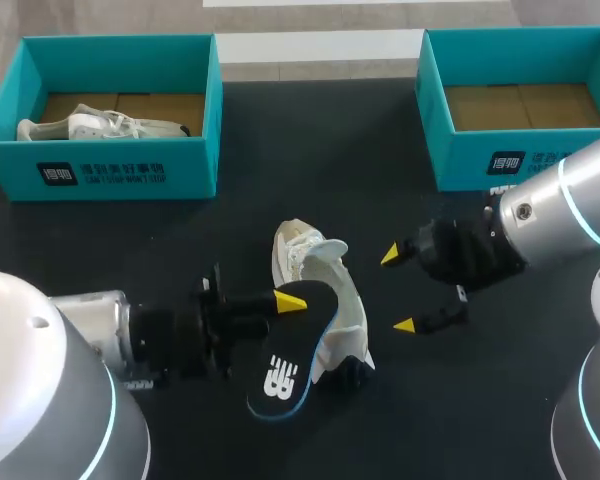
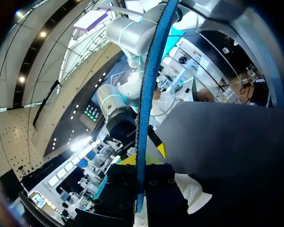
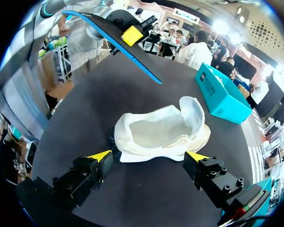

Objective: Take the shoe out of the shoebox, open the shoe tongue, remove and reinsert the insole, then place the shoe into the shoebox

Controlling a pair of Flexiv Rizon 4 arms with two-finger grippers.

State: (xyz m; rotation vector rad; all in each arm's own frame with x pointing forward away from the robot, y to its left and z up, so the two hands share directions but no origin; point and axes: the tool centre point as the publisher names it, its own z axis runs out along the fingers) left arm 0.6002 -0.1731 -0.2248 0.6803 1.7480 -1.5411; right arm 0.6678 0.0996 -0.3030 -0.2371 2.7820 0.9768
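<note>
A white shoe lies on its side in the middle of the black table, its opening toward my right gripper. That gripper stands open just right of the shoe; in the right wrist view the shoe lies just ahead of the gripper's spread fingers, untouched. My left gripper is shut on a black insole with a blue edge, held roughly flat above the table next to the shoe's left side. The left wrist view shows the insole edge-on between the fingers of my left gripper.
A teal shoebox at the back left holds a second white shoe. An empty teal shoebox stands at the back right, behind my right arm. The left box shows beyond the shoe in the right wrist view.
</note>
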